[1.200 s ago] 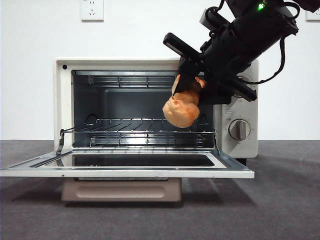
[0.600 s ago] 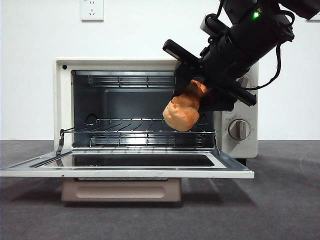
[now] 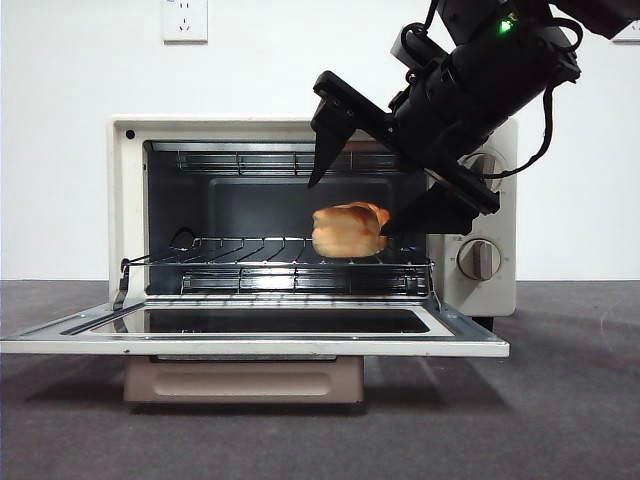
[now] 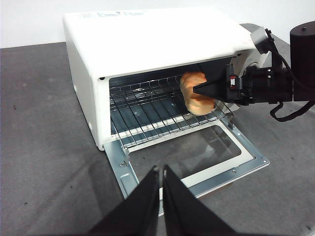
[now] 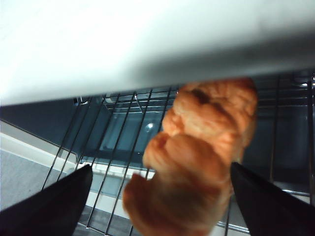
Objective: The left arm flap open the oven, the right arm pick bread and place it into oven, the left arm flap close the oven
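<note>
The lumpy golden-brown bread bun (image 3: 349, 229) lies on the wire rack (image 3: 240, 249) inside the cream-white toaster oven (image 3: 128, 200), door down. It looks light, soft and crushable; hold gently across its flanks. The right tool (image 3: 365, 195) stands wide apart, straddling the bun, gripping nothing. The left tool (image 4: 161, 172), jaws together, waits above the door.

The right arm (image 3: 470, 90) is covering the oven's (image 3: 125, 200) upper knob; the blurred bread (image 5: 197, 157) is perhaps touching the rack.
</note>
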Controlling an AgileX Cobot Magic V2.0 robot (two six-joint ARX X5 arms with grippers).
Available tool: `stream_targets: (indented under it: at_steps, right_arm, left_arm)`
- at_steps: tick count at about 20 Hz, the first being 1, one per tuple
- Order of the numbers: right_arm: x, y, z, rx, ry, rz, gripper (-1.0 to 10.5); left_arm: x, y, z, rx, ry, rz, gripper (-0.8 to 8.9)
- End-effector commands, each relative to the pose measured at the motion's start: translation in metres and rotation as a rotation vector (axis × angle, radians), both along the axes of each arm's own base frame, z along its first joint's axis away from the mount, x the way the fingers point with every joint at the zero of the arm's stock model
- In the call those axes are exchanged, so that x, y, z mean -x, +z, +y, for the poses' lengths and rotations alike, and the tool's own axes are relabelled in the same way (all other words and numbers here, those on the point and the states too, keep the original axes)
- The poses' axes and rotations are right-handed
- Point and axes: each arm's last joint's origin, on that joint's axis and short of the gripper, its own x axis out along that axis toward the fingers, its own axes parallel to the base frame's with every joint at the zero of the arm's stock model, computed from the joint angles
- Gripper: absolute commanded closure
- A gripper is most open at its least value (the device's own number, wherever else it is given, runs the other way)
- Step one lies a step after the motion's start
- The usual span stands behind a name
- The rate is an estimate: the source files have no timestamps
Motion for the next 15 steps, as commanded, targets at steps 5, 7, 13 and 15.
stream_targets:
  at_steps: [5, 7, 13, 15]
  right_arm:
    - [0.007, 0.02, -0.006, -0.019, 0.0, -0.012, 4.9]
    - [0.015, 0.029, -0.01, -0.019, 0.015, -0.001, 4.9]
    - [0.046, 0.062, -0.028, -0.014, 0.153, -0.014, 4.9]
    - [0.058, 0.072, -0.036, 0.0, 0.184, -0.027, 4.9]
  left_arm:
    - [0.001, 0.007, 0.001, 0.009, -0.006, -0.029, 7.98]
    - [0.0, 0.007, 0.0, 0.005, -0.001, -0.028, 7.98]
    - [-0.005, 0.006, -0.003, -0.017, 0.027, -0.019, 7.98]
    - [-0.007, 0.007, -0.005, -0.016, 0.026, -0.021, 7.98]
